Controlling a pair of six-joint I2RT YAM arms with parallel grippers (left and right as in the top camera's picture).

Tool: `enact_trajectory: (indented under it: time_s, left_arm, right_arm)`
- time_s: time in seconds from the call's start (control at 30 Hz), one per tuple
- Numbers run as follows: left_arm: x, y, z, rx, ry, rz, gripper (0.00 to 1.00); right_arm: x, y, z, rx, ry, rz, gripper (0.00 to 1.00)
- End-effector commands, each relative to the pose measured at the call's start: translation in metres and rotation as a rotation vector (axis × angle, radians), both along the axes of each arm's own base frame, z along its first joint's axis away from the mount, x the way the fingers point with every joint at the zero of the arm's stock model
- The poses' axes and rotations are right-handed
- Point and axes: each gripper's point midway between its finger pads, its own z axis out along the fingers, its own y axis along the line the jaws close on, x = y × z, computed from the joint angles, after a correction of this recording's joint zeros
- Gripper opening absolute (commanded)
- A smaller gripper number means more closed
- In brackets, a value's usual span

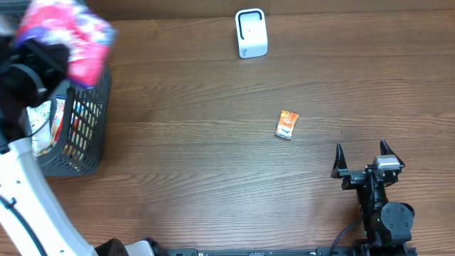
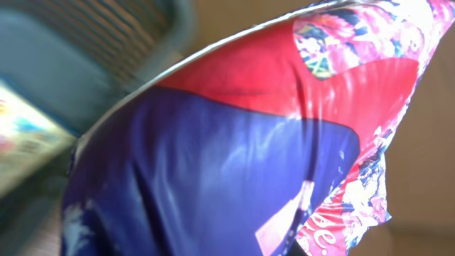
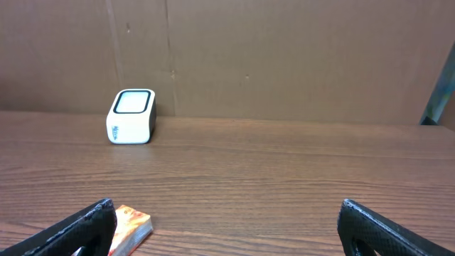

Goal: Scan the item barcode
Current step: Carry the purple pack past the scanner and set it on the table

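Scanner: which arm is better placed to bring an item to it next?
Left. It holds the bag above the basket, so it only needs to carry it to the scanner. The right gripper is open and empty, the packet not picked up.

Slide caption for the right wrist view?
Open right tool faces white box scanner across brown wooden table, small orange packet nearby.

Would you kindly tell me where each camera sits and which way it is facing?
Overhead: above the table, looking down at basket, bag, scanner, packet; left arm and open right gripper show.
Left wrist: close on the bag, basket behind; no robot part visible.
Right wrist: low, facing the scanner and back wall; both fingertips show.
Shared: overhead and right wrist see scanner, packet.
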Motion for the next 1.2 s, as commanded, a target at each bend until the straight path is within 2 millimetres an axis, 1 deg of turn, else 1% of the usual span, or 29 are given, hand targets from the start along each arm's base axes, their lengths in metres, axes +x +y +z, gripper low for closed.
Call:
enact_trajectory:
  time_s: [0.0,0.1,0.13,0.23,0.33,0.4,0.5,0.57,0.67,0.77,0.83,0.93,0.97,1.0,1.03,1.07,1.1,1.17]
  left_arm:
    - [0.009,-0.048,-0.009,-0.016,0.025,-0.181,0.04]
    - [0.015,-0.090,-0.035,-0.004,0.110,-0.315,0.04]
    - [0.017,-0.100,-0.043,0.002,0.136,-0.345,0.04]
    - [0.021,-0.138,-0.078,0.026,0.256,-0.445,0.04]
    - [0.026,-0.172,-0.124,0.086,0.392,-0.518,0.04]
    - [0.029,-0.188,-0.158,0.150,0.481,-0.548,0.04]
    - [0.034,-0.205,-0.205,0.256,0.602,-0.574,0.04]
    - [0.035,-0.220,-0.235,0.290,0.672,-0.606,0.04]
    - [0.032,-0.243,-0.275,0.300,0.764,-0.667,0.04]
    - [0.023,-0.264,-0.315,0.309,0.861,-0.723,0.04]
    - [0.015,-0.275,-0.334,0.304,0.910,-0.755,0.04]
    - [0.003,-0.294,-0.352,0.263,0.959,-0.807,0.04]
    - [0.000,-0.299,-0.354,0.251,0.965,-0.820,0.07]
    - [-0.001,-0.303,-0.356,0.241,0.967,-0.830,0.12]
    - [-0.002,-0.306,-0.356,0.232,0.963,-0.838,0.17]
    - [-0.002,-0.309,-0.355,0.223,0.957,-0.845,0.20]
    - [-0.002,-0.312,-0.353,0.207,0.947,-0.855,0.22]
    - [-0.002,-0.320,-0.346,0.171,0.924,-0.899,0.31]
  right_arm:
    - [0.000,-0.001,-0.001,0.007,-0.008,-0.007,1.00]
    - [0.000,-0.001,-0.001,0.007,-0.008,-0.007,1.00]
    - [0.000,-0.001,-0.001,0.007,-0.008,-0.007,1.00]
    - [0.000,-0.001,-0.001,0.007,-0.008,-0.007,1.00]
    - [0.000,-0.001,-0.001,0.007,-0.008,-0.007,1.00]
    - [0.000,-0.001,-0.001,0.007,-0.008,-0.006,1.00]
    - [0.000,-0.001,-0.001,0.007,-0.008,-0.007,1.00]
    - [0.000,-0.001,-0.001,0.007,-0.008,-0.007,1.00]
    - [0.000,-0.001,-0.001,0.007,-0.008,-0.006,1.00]
    - [0.000,-0.001,-0.001,0.007,-0.008,-0.007,1.00]
    - [0.000,-0.001,-0.001,0.007,-0.008,-0.007,1.00]
    - [0.000,-0.001,-0.001,0.007,-0.008,-0.006,1.00]
    - [0.000,-0.001,-0.001,0.007,-0.008,-0.007,1.00]
    - [0.000,-0.001,-0.001,0.007,-0.008,-0.006,1.00]
    - [0.000,-0.001,-0.001,0.007,-0.008,-0.007,1.00]
    - [0.000,-0.001,-0.001,0.007,-0.008,-0.007,1.00]
    - [0.000,-0.001,-0.001,0.007,-0.008,-0.006,1.00]
    - [0.000,-0.001,-0.001,0.007,-0.008,-0.006,1.00]
